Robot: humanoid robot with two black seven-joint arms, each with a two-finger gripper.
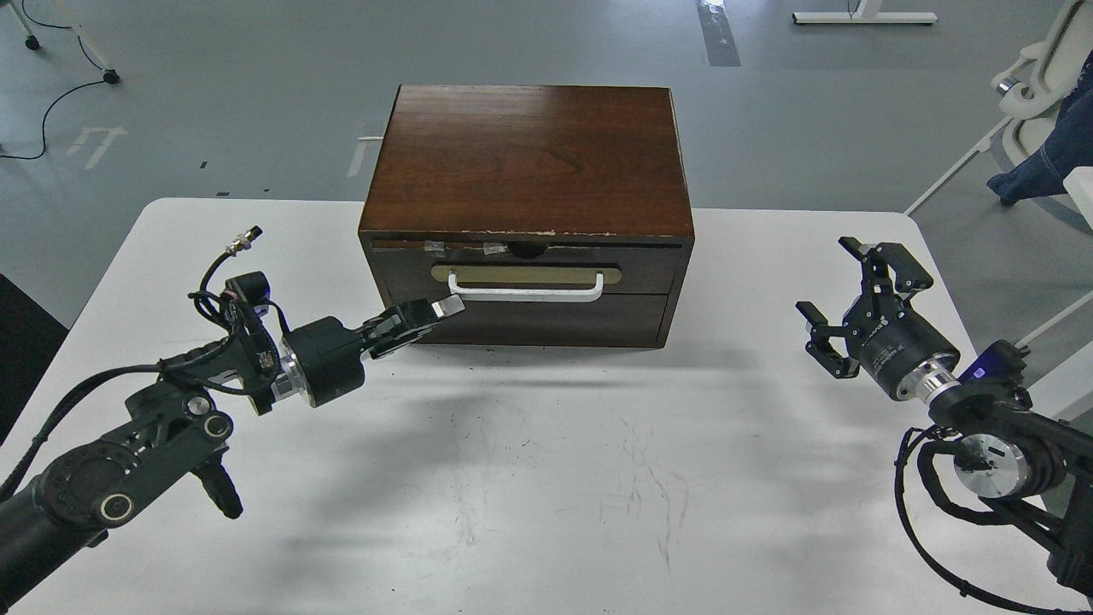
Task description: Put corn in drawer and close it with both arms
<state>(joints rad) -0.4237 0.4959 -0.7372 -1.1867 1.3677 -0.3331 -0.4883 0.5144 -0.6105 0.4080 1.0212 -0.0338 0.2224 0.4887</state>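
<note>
A white table (546,478), scuffed with faint grey marks, stands on a grey floor (256,85). A white chair (1037,77) draped with blue denim (1055,154) sits at far right.

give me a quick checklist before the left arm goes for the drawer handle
1. Drawer shut flush in the cabinet: ok, it needs opening.
2. Handle unobstructed: ok.
3. Left end effector lined up on the handle: not ok, its tip is just left of and below the bar's left end.
4. Left fingers open enough to grip: not ok, they are closed.
5. Right end effector open and away from the cabinet: ok.
6. Corn located: not ok, none in view on the table.
</note>
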